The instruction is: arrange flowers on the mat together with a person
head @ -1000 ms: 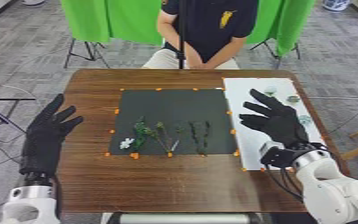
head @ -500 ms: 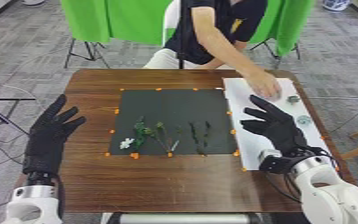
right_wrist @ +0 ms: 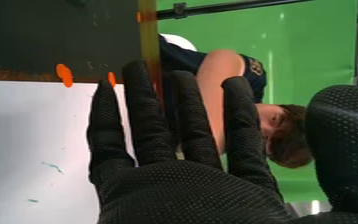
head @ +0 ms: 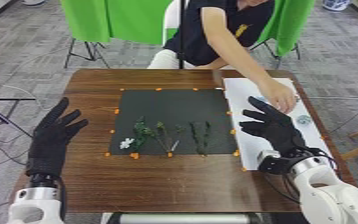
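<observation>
In the head view my left hand (head: pixel 53 134) is held over the table's left side, fingers straight and spread. My right hand (head: pixel 278 131) is over the white sheet (head: pixel 254 159), open and holding nothing; in the right wrist view the right hand (right_wrist: pixel 189 192) has its fingers extended. On the dark mat (head: pixel 168 103) lie a white flower (head: pixel 127 143) with green leaves and several thin green stems (head: pixel 199 137) along the near half. A person's hand (head: pixel 280 96) is on the white sheet's far part, beyond my right hand; what it touches is hidden.
A pale green piece (head: pixel 304 120) lies on the white sheet, just right of my right hand. Orange marks (head: pixel 135 156) line the mat's edges. The brown table (head: pixel 171 185) extends toward the robot in front of the mat.
The person leaned forward and stretched an arm onto the white sheet, the hand then moving nearer and to the right. My hands have shifted only slightly.
</observation>
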You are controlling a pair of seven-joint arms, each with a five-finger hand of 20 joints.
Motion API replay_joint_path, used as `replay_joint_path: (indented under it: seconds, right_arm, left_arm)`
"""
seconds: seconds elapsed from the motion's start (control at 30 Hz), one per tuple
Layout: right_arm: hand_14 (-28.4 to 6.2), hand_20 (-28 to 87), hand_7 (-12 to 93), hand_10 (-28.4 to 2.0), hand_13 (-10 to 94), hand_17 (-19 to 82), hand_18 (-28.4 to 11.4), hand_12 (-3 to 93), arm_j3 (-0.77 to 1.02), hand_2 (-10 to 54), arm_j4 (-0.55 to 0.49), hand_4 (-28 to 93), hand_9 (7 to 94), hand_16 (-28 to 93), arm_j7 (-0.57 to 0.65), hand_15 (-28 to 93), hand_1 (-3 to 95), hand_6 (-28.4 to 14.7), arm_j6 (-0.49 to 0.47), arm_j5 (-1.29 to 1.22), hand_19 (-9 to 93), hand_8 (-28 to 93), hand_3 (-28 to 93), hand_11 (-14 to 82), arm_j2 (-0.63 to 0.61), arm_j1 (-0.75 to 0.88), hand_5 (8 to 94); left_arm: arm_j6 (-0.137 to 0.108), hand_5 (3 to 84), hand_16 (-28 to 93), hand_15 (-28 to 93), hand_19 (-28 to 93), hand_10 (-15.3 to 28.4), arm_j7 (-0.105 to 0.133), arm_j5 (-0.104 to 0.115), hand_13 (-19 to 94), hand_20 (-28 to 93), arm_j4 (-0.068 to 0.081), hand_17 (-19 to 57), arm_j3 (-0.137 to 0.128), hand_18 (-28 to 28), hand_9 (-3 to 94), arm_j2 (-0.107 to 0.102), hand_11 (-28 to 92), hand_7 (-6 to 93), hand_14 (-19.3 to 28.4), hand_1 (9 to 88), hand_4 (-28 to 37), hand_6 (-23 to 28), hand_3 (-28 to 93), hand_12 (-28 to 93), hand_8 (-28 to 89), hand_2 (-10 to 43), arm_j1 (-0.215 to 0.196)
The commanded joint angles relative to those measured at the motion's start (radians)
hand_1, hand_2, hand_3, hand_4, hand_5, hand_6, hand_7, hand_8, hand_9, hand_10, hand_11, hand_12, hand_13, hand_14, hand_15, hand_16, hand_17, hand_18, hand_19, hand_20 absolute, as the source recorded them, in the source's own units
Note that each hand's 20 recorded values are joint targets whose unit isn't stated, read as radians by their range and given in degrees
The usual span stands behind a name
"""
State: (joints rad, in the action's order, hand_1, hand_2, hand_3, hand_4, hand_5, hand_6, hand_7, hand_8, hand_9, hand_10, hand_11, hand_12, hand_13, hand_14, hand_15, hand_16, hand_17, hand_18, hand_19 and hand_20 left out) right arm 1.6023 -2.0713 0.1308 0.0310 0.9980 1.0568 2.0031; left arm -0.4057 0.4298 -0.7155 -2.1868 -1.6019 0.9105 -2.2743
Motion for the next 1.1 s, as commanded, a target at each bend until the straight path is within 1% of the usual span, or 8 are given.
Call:
replay_joint_path:
  seconds: [0.03,0.4,0.5,0.57,0.67,0.73,0.8,1.1]
  right_arm:
    - [-18.0,17,14,-12.3,36,4,-23.5,13.6,-0.006,10.5,0.002,-28,41.5,17,0.0,24,15.6,5.3,0.008,-0.005,50,-13,77,7.1,-0.004,-0.003,35.6]
    - [-17.9,17,15,-12.3,37,4,-23.5,13.6,-0.01,10.2,0.008,-28,41.6,17,0.002,25,15.8,5.4,0.007,-0.02,50,-13,77,7.4,-0.005,-0.012,35.7]
    - [-17.9,17,15,-12.5,37,5,-23.5,13.6,-0.013,10.2,0.008,-28,41.7,17,0.004,25,15.9,5.3,0.011,-0.018,50,-13,77,7.5,-0.005,-0.014,35.7]
    - [-18.0,17,15,-12.5,37,5,-23.5,13.5,-0.014,10.2,0.008,-28,41.8,17,0.002,25,15.9,5.3,0.008,-0.018,50,-13,77,7.5,-0.004,-0.014,35.7]
    - [-18.1,17,15,-12.5,37,5,-23.5,13.5,-0.015,10.1,0.011,-28,41.8,17,-0.001,25,15.9,5.3,0.006,-0.01,50,-13,77,7.5,-0.005,-0.016,35.7]
    - [-18.1,17,15,-12.5,37,5,-23.5,13.5,-0.016,10.1,0.011,-28,41.9,17,-0.003,25,15.9,5.3,0.011,-0.01,50,-13,77,7.6,-0.005,-0.014,35.8]
    - [-18.1,17,15,-12.5,37,5,-23.5,13.5,-0.014,10.0,0.01,-28,41.9,17,0.0,25,15.9,5.3,0.011,-0.012,50,-13,78,7.6,-0.004,-0.011,35.9]
    - [-18.0,17,15,-12.7,38,5,-23.4,13.6,-0.023,9.8,0.011,-28,42.2,16,-0.001,26,16.0,5.0,0.012,-0.01,50,-13,78,7.8,-0.005,-0.011,36.8]
  left_arm:
    - [0.005,34.1,-6,45,45,16.1,-0.01,-0.016,27,14,-0.007,-9.4,-0.009,22.6,35.5,0.011,20,12.0,25.0,24.8,-23.9,2.8,82,9,-10,3.8,-0.012]
    - [-0.003,34.2,-6,45,45,16.3,0.008,-0.002,27,14,-0.006,-9.4,-0.003,22.5,35.9,0.004,21,12.0,25.0,25.0,-23.7,2.9,82,9,-10,3.7,-0.012]
    - [-0.003,34.1,-6,45,45,16.4,0.009,-0.002,27,14,-0.006,-9.4,-0.003,22.5,36.1,0.003,21,12.1,25.0,25.0,-23.6,3.0,82,10,-10,3.7,-0.011]
    - [-0.005,34.1,-6,45,45,16.4,0.004,-0.013,27,14,-0.008,-9.4,-0.003,22.5,36.1,0.0,21,12.1,25.0,25.1,-23.6,3.0,82,10,-10,3.7,-0.012]
    - [-0.002,34.0,-6,45,45,16.5,0.014,-0.001,27,14,-0.009,-9.4,0.002,22.5,36.2,-0.003,21,12.3,25.0,25.1,-23.6,3.0,82,10,-10,3.7,-0.011]
    - [-0.005,34.0,-6,45,45,16.5,0.011,-0.009,27,14,-0.009,-9.4,0.002,22.5,36.2,-0.003,21,12.3,25.0,25.1,-23.5,3.0,82,9,-10,3.7,-0.011]
    - [-0.005,34.0,-6,45,45,16.5,0.015,-0.001,27,14,-0.008,-9.4,0.003,22.5,36.2,-0.002,21,12.3,25.0,25.1,-23.5,3.1,82,9,-10,3.8,-0.01]
    - [-0.018,33.9,-6,45,46,16.6,0.028,0.0,28,14,-0.012,-9.3,0.008,22.5,36.2,-0.016,22,12.3,24.9,25.2,-23.4,3.3,82,10,-10,3.9,-0.012]
